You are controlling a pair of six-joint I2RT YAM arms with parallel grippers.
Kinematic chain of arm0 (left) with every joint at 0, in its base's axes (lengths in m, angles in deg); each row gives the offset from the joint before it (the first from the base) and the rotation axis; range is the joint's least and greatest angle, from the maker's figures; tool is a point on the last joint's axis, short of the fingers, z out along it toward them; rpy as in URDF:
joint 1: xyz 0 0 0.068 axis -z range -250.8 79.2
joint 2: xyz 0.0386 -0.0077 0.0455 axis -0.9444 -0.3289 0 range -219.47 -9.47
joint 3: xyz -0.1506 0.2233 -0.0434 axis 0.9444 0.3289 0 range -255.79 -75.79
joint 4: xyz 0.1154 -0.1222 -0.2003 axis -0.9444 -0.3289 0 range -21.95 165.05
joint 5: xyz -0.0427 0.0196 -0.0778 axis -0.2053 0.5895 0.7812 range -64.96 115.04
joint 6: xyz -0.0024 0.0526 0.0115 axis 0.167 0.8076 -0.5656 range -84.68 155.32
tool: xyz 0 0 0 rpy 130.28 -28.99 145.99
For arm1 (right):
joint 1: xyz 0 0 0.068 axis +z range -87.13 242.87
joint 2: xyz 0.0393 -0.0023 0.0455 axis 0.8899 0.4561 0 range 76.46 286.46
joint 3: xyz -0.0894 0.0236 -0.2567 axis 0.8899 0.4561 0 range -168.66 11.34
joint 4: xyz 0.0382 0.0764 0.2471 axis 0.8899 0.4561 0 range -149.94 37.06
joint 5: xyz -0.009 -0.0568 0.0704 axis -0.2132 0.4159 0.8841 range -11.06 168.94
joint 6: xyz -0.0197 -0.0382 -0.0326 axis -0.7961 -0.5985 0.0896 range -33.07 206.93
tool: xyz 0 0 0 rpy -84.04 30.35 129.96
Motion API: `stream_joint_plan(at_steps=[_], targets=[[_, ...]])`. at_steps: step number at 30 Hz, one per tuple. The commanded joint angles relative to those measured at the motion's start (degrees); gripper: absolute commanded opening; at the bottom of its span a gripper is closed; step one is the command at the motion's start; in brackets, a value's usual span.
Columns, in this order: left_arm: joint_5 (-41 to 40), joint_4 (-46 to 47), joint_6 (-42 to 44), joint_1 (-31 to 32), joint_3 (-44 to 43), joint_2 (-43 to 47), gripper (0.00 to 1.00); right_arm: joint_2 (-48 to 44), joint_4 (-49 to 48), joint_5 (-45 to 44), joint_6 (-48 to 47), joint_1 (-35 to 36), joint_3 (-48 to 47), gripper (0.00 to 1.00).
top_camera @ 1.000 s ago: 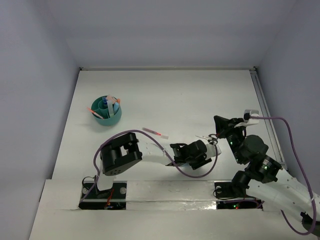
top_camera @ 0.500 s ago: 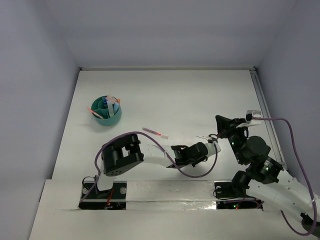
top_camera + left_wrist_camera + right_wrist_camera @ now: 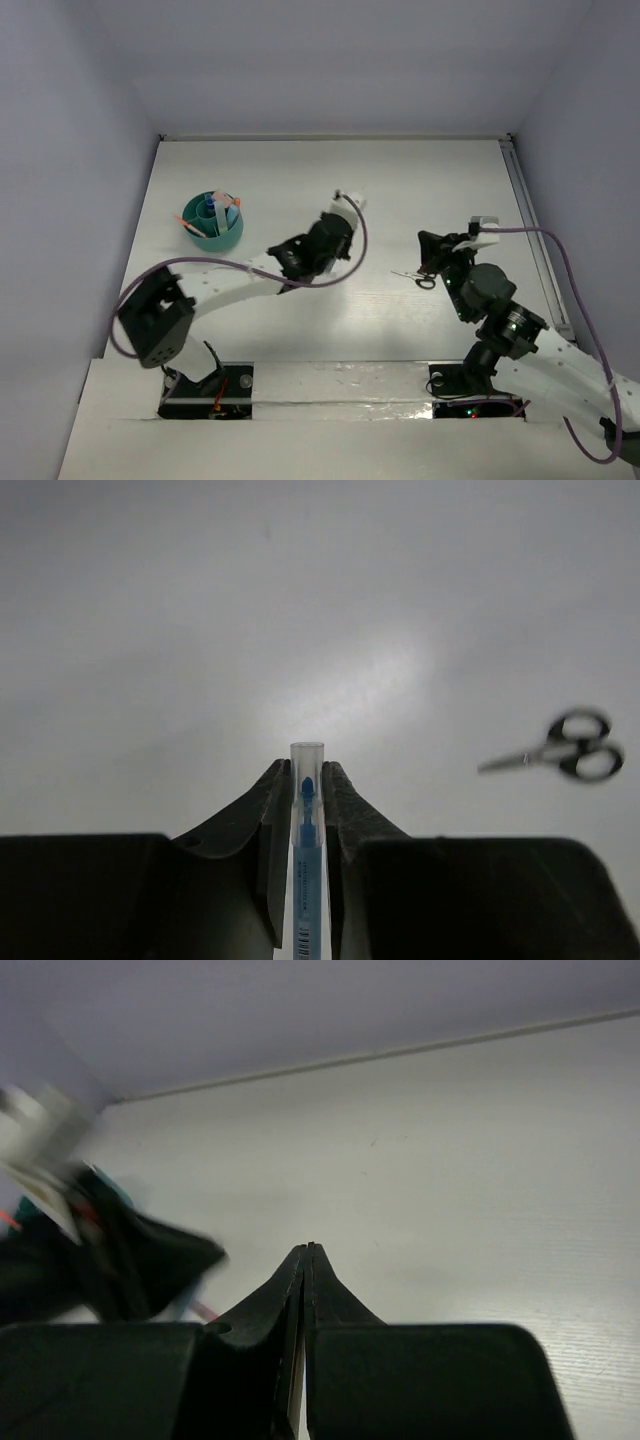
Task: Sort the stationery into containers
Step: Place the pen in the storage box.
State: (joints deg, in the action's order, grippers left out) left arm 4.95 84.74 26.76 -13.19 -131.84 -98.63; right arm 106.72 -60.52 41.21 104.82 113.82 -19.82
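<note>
The left end effector (image 3: 307,772), now clamping a blue pen (image 3: 306,825), has swung from lower centre toward the pot (image 3: 226,240), ready for delivery. The right end effector (image 3: 305,1252) is closed and empty.

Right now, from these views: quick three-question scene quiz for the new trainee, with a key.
1. True or false: the scissors lie on the table, outside the teal pot.
2. What does the left end effector grip? A: the scissors. B: a blue pen. C: nothing.
3. Fill in: the right end effector is ___ and empty.
Key: 1 true; 2 B; 3 shut.
</note>
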Motion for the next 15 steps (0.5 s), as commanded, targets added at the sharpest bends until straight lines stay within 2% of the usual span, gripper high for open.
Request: stream_joint_plan(at_steps=[1,5,9,15], targets=[[-0.3,7.5,-6.7,-5.5,1.6,11.9,0.00,6.8,-3.9,4.4,0.9,-0.1,0.2,0.04],[-8.1,7.9,-10.1,-11.9,1.7,19.5,0.00,12.5,-6.4,8.4,1.9,-0.1,0.7,0.05],[-10.5,9.4,-17.3,-25.8,5.0,26.1,0.00,16.0,-10.0,12.5,2.0,-0.1,1.3,0.07],[-20.4,10.2,-20.5,-36.1,9.0,32.7,0.00,16.6,-11.2,14.8,2.2,-0.1,1.9,0.07]])
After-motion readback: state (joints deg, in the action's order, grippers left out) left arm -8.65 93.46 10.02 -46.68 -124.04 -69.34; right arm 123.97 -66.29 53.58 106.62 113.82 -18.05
